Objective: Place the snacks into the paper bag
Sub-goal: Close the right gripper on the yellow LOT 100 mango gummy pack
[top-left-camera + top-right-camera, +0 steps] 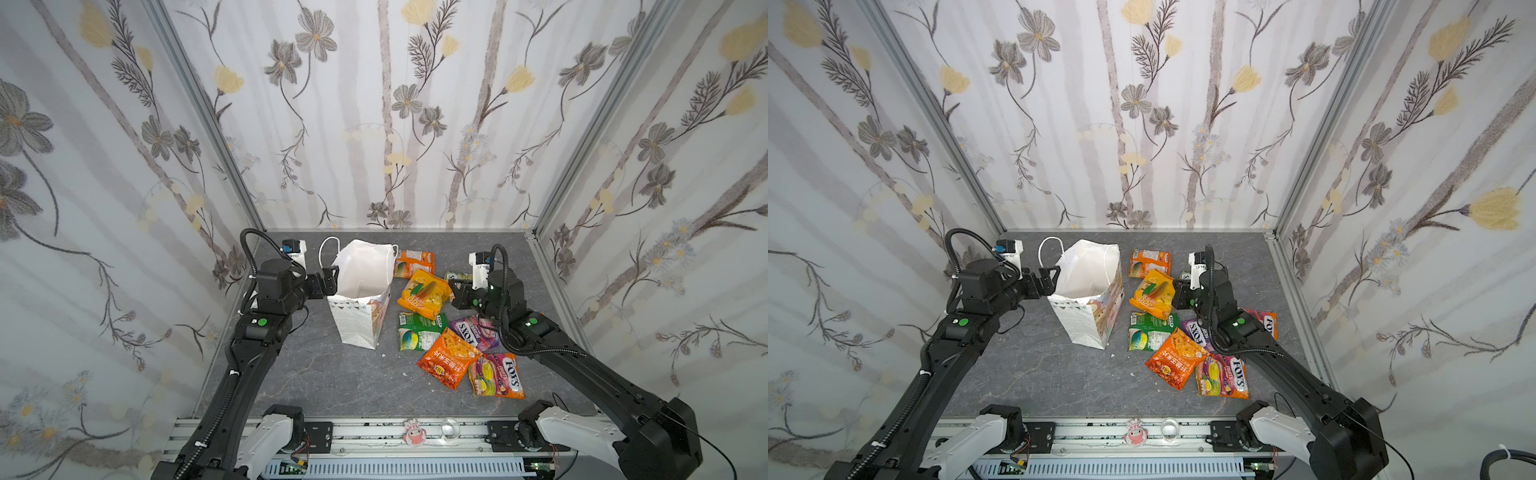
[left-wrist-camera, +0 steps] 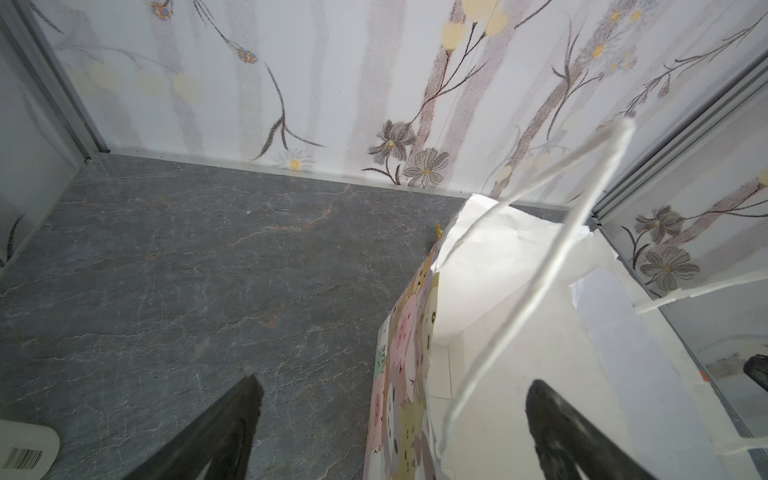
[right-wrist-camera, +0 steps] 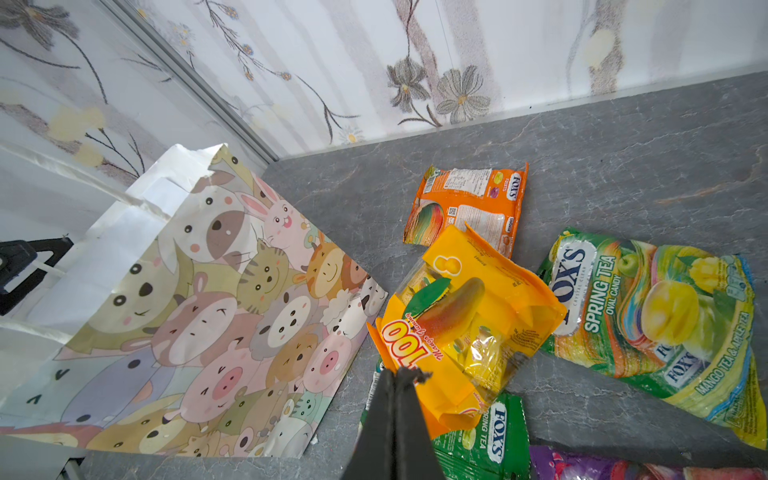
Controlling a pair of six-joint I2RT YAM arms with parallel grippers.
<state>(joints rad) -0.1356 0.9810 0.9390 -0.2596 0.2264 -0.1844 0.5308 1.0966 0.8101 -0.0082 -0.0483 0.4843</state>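
Gray stone-look tabletop (image 1: 324,374): being shown bearing all items. White paper bag (image 1: 353,328): being shown upright, mouth open. Snacks (image 1: 449,357): being shown scattered on tabletop right of bag, all outside it. Left gripper (image 1: 332,276): being held at bag's left rim, jaws spread wide, nothing grasped. Right gripper (image 3: 399,374): being held clenched, tips in the air well above yellow mango packet; pinch on it not discernible.
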